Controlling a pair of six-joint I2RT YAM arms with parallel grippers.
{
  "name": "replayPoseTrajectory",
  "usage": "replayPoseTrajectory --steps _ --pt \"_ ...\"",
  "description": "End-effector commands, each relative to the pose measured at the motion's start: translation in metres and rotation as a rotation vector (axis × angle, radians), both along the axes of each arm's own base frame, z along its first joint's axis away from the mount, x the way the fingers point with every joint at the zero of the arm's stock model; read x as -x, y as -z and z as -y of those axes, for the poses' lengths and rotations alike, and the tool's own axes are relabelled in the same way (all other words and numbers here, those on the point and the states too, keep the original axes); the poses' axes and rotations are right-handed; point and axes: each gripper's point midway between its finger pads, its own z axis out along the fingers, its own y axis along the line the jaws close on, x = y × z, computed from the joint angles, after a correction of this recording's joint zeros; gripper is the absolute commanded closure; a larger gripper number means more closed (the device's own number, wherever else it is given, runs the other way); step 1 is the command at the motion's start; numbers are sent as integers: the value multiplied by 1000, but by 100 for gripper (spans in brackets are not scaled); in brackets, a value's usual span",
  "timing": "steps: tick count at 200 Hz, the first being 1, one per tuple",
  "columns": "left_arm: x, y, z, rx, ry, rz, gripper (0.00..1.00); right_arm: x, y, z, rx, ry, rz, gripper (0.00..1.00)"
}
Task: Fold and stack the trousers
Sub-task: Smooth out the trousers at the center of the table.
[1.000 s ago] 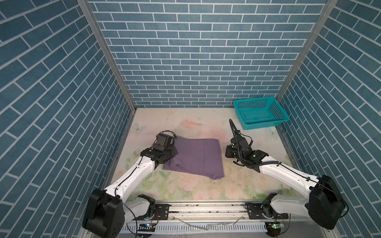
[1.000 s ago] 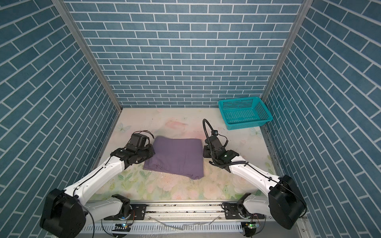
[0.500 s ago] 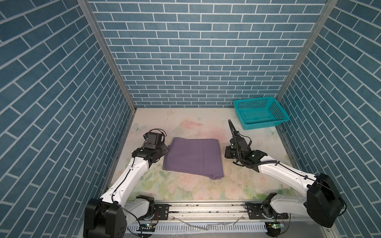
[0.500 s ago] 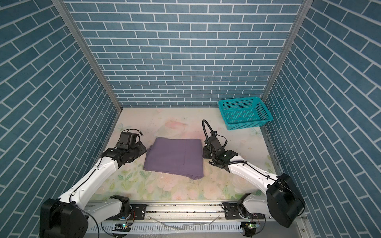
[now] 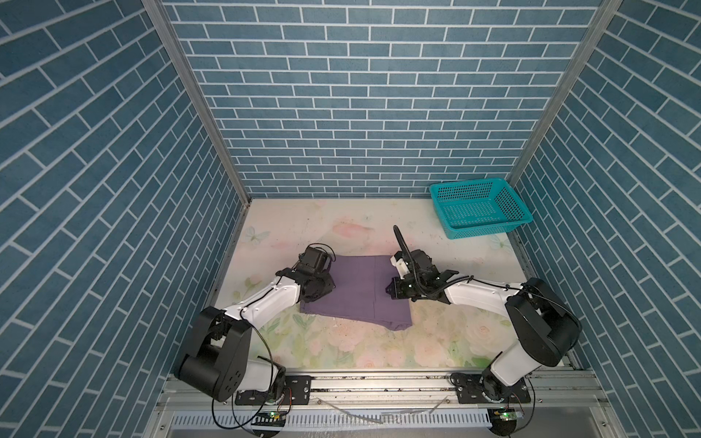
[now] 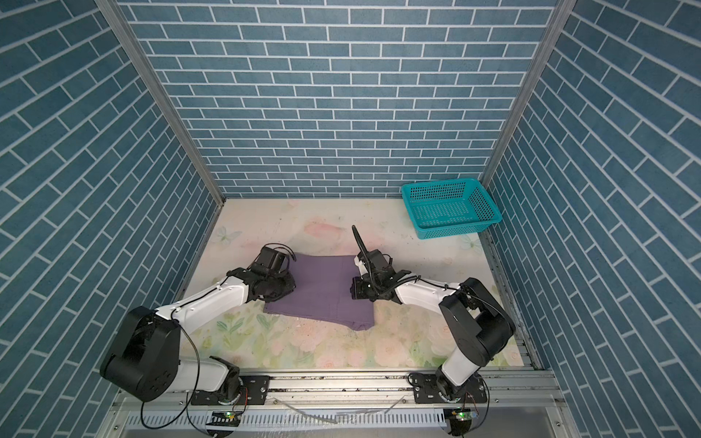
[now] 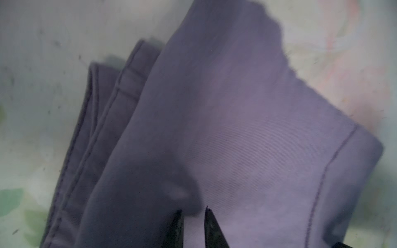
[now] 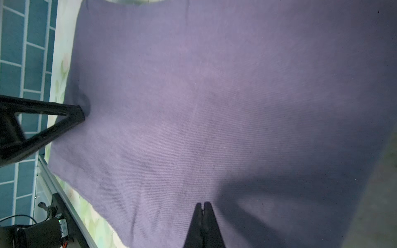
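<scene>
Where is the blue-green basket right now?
In both top views the teal basket sits in the far corner of the table on the robot's right side, well away from the folded trousers lying mid-table.

Blue brick-patterned walls (image 5: 341, 94) on three sides — pale floral tabletop (image 5: 341, 349) (butterflies, roses), evenly lit, metal corner posts (image 5: 201, 106).

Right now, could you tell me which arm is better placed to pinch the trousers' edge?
Probably left: left gripper sits at the edge of the trousers, jaws slightly parted; right gripper is shut atop them.
</scene>
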Motion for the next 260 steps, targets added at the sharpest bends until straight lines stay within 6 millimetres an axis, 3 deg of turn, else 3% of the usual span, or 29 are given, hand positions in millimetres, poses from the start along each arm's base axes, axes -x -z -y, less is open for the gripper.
replayPoseTrajectory --steps 1,28,42,58,74,111,129,146,177,209,244,260 --pt "16 21 -4 6 -32 -50 76 18 29 22 66 29 -53 100" --pt "32 52 -9 -19 -33 -138 78 22 61 56 225 99 -70 100" --pt "35 60 -9 -24 -38 -166 80 22 60 55 222 88 -58 100" --pt "28 57 -3 0 -31 -148 80 10 44 57 245 85 22 100" --pt "12 40 1 -7 -11 -110 78 -9 16 64 295 96 146 100" --pt "-45 -37 14 -30 34 83 63 -38 -55 61 256 108 385 100" --pt "-66 -62 17 -58 50 132 62 -41 -73 48 171 101 414 100" --pt "-81 -66 18 -89 59 144 62 -40 -78 31 86 83 399 100" --pt "-96 -35 26 -76 59 76 65 -28 -60 -6 76 -26 362 100" --pt "-94 0 20 -86 27 8 67 0 -19 -37 60 -153 247 100" --pt "-81 25 2 -91 -27 -36 67 20 33 -19 141 -150 136 100" --pt "-75 32 -4 -89 -41 -57 68 26 45 -8 180 -145 112 100"
